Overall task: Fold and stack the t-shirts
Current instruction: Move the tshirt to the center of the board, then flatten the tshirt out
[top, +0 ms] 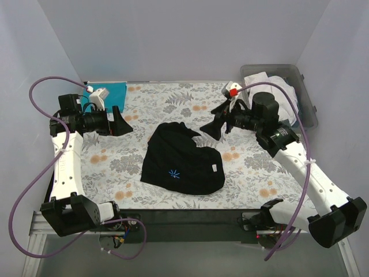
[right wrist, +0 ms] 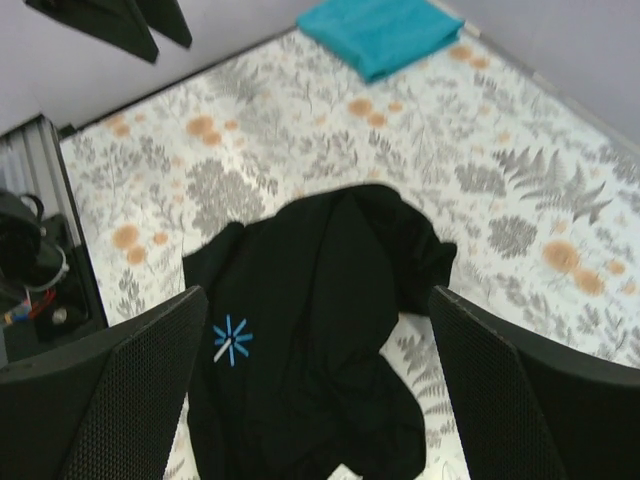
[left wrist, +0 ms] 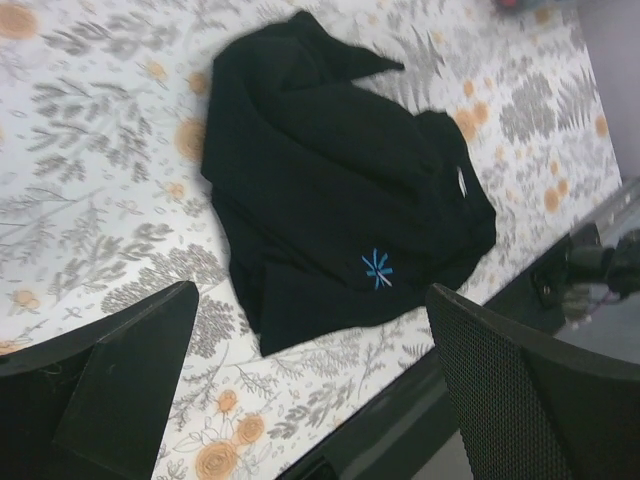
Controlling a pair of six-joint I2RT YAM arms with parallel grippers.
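A black t-shirt (top: 181, 161) with a small blue star mark lies crumpled in the middle of the table; it also shows in the left wrist view (left wrist: 350, 190) and the right wrist view (right wrist: 320, 330). A folded teal-blue t-shirt (top: 109, 92) lies at the back left corner, also seen in the right wrist view (right wrist: 378, 30). A white t-shirt (top: 271, 86) sits bunched in the tub at the back right. My left gripper (top: 120, 122) is open and empty, left of the black shirt. My right gripper (top: 214, 128) is open and empty, above the shirt's right side.
A clear grey plastic tub (top: 302, 95) stands at the back right corner. The floral table cloth (top: 115, 167) covers the table. The table's dark front edge (top: 190, 216) runs along the bottom. Grey walls close the back and sides.
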